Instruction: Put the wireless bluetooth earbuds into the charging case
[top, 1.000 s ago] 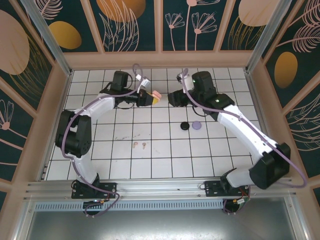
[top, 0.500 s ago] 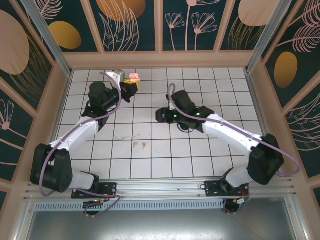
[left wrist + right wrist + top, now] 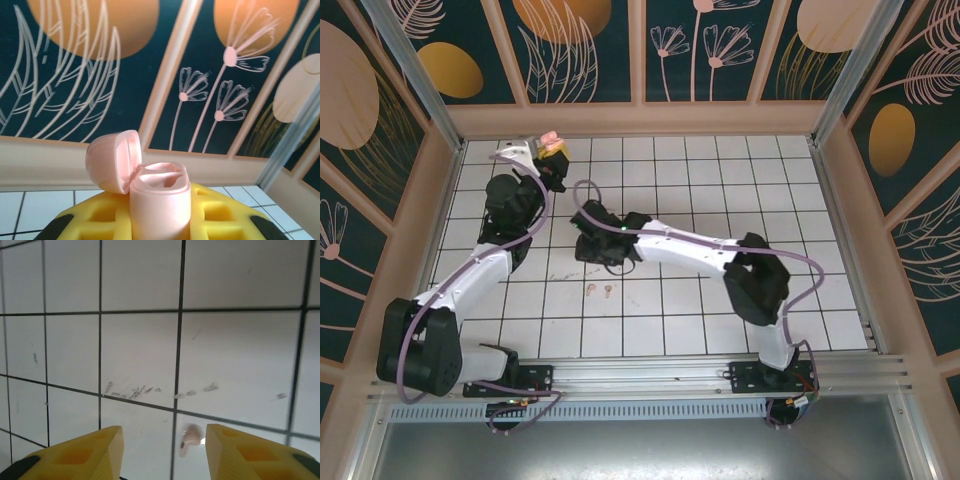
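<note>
A pink charging case [image 3: 160,202] stands upright with its lid [image 3: 112,160] flipped open and both wells bare. My left gripper [image 3: 160,227] is shut on it, raised near the far-left corner [image 3: 552,150], the case [image 3: 552,138] at its tip. Two tiny pink earbuds [image 3: 591,291] [image 3: 608,291] lie side by side on the white tiles. My right gripper [image 3: 592,256] hovers just beyond them, pointing down. In the right wrist view it is open [image 3: 165,452], and one pink earbud [image 3: 189,439] lies on the floor between its yellow fingers [image 3: 250,452], nearer the right one.
The tiled floor [image 3: 660,320] is boxed in by a low wooden wall [image 3: 640,118] at the back and sloping side panels. Grey scuff marks [image 3: 135,390] cross the tiles beyond the earbud. The right arm [image 3: 690,245] stretches leftward across the middle of the floor.
The left arm has carried the pink case back and left towards the corner. The right arm has swung left and down over the pink earbuds, its jaws narrowing somewhat.
</note>
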### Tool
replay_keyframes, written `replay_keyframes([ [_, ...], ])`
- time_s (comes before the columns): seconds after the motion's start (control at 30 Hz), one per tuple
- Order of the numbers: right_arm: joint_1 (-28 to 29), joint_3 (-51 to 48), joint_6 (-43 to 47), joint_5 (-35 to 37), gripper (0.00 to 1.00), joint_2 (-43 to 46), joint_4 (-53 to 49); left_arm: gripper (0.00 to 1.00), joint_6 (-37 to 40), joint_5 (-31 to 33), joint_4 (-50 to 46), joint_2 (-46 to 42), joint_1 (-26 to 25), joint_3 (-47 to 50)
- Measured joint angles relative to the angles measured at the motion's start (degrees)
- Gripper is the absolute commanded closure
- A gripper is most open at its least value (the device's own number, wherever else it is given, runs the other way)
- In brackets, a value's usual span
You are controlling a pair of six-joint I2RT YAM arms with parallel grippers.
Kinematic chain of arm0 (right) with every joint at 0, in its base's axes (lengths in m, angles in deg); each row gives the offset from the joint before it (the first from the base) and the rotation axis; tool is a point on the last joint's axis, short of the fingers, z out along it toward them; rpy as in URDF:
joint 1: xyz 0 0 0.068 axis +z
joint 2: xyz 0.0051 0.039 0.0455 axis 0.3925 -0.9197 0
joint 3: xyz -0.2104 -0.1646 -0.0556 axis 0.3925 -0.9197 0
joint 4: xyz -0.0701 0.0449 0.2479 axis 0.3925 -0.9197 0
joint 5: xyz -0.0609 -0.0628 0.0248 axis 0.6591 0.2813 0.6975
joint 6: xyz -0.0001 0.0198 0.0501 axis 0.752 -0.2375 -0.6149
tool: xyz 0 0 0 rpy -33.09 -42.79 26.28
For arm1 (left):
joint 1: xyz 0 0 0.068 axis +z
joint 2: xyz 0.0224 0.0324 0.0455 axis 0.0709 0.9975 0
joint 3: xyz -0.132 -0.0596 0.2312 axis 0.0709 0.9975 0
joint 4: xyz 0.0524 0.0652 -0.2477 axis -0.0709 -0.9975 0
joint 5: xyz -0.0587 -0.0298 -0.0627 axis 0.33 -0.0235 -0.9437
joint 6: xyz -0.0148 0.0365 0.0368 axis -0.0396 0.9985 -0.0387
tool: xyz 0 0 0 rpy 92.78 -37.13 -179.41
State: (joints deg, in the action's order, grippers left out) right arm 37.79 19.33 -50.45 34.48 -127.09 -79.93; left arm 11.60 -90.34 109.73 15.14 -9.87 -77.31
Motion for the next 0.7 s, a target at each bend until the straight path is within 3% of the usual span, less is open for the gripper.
replay_keyframes([
  [0.3,3.0,6.1,-9.7,1.0,0.59,-7.6,-8.1,1.00,-5.1,0.2,2.9,1.9,6.6,0.1],
  [0.7,3.2,12.0,-13.7,1.1,0.60,-13.0,-14.2,1.00,-8.3,0.0,7.1,3.7,6.9,1.4],
])
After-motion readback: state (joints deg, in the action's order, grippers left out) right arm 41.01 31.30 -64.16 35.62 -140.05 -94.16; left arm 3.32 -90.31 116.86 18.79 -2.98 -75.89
